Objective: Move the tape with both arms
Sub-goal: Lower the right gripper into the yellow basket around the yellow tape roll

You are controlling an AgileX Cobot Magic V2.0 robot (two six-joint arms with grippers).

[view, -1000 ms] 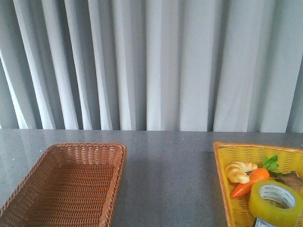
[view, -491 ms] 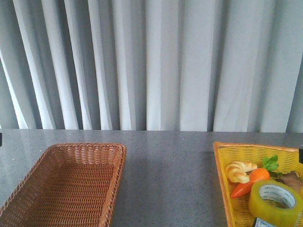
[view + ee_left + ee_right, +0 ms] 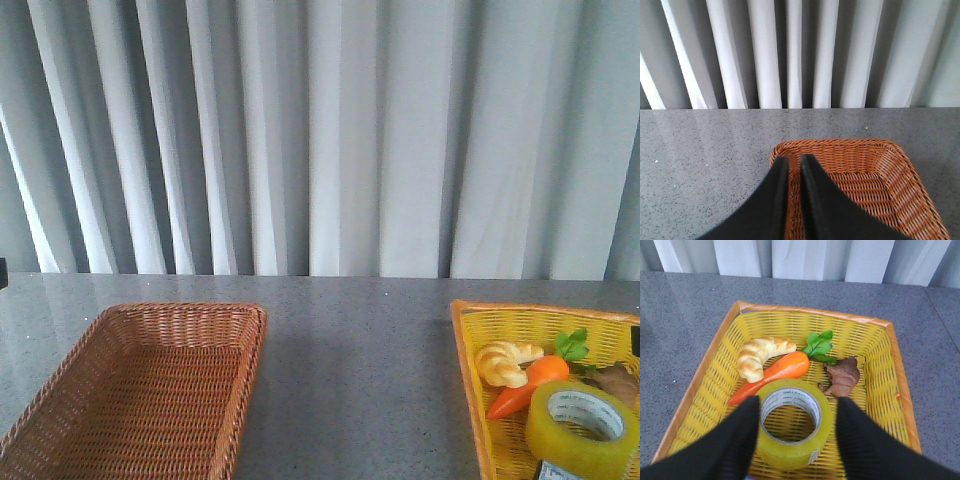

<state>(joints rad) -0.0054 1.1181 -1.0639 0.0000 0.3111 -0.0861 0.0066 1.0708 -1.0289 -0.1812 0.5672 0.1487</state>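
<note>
With the right claw (image 3: 794, 440) spread over the tape (image 3: 790, 422) near the bench's right edge, it could snag the carrot (image 3: 774, 372).

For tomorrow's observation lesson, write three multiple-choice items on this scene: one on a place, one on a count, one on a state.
1. Where does the yellow translucent tape roll lie?
A. brown wicker basket
B. yellow woven basket
C. bare table

2. How many items share the basket with the tape?
A. one
B. four
C. five

3. The right gripper is
A. open, astride the tape
B. shut on the tape
C. out of view

Key: B, its mesh surrounds the tape; B, a croissant, a carrot, a brown lump and a small box; A, fingers flank the roll apart.
</note>
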